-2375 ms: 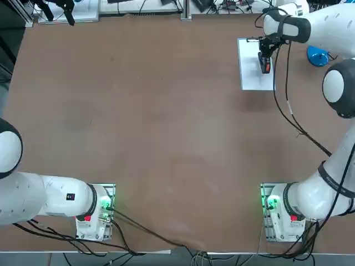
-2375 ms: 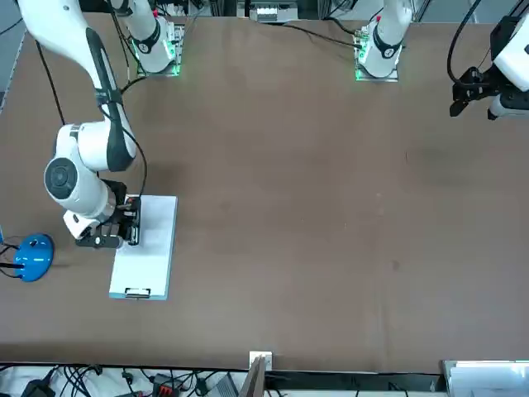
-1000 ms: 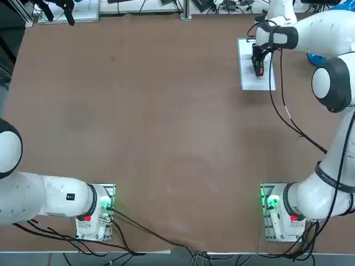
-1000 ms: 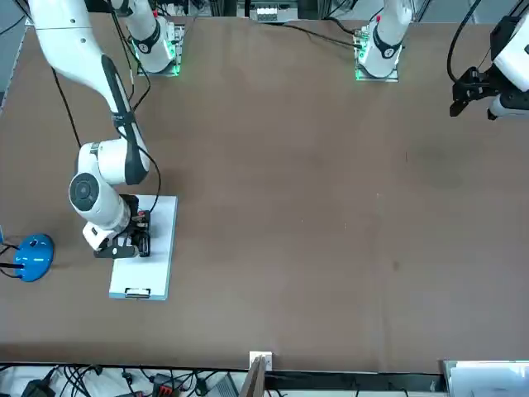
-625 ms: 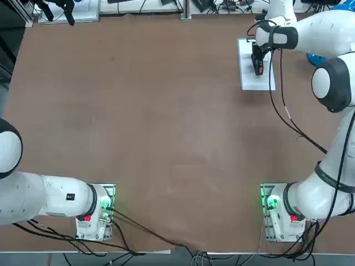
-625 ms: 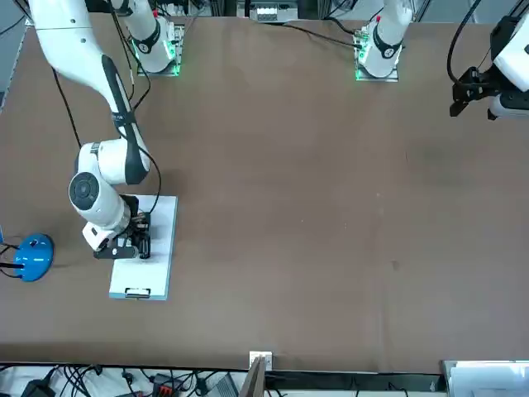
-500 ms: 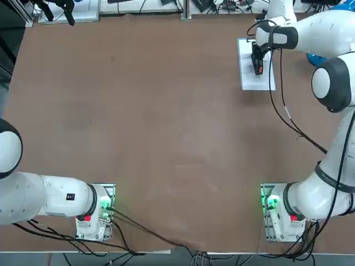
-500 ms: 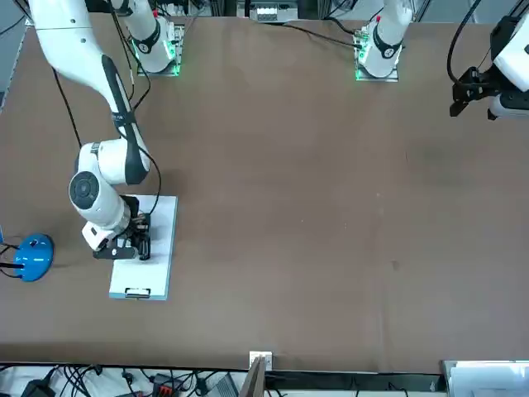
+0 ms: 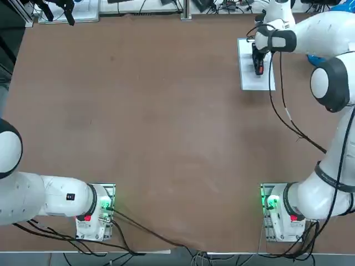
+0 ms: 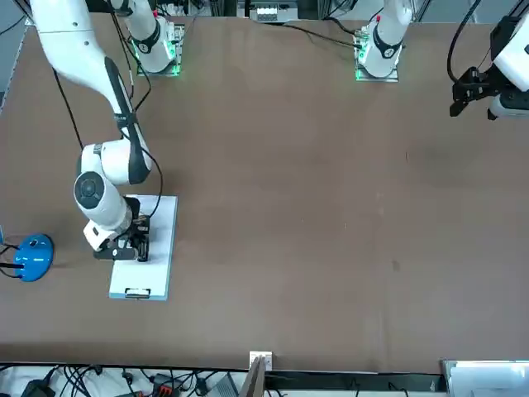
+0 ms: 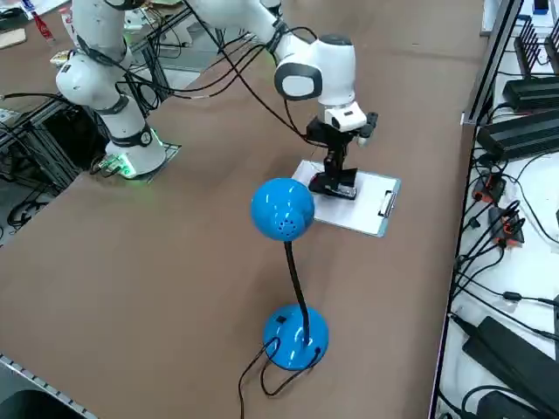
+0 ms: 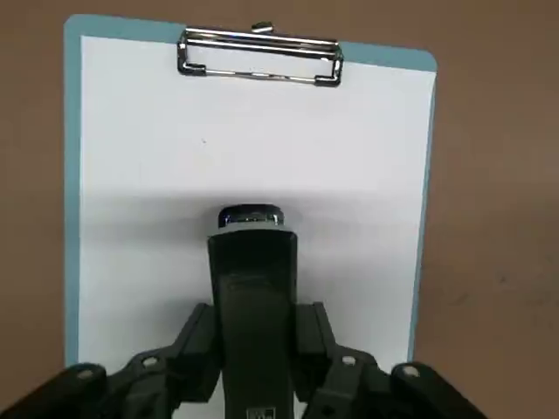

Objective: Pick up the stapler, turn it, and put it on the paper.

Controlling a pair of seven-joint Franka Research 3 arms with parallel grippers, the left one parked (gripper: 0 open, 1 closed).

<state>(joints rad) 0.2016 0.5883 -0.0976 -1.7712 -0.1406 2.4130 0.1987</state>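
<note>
Stapler (image 12: 252, 305): clamped between the fingers of the right gripper (image 12: 253, 358), over the middle of the paper (image 12: 140, 175). Long axis is aligned with the sheet's length, nose aimed at the clip (image 12: 259, 54), twelve o'clock in the wrist view.

The white, glossy right arm (image 9: 327, 33) is built of rounded segments with grey circular joint caps. A black cable (image 9: 280, 100) runs along it. Its metal base (image 9: 277, 213) glows green beside a red button. The black two-finger right gripper (image 12: 255, 349) shows small silver screws.
</note>
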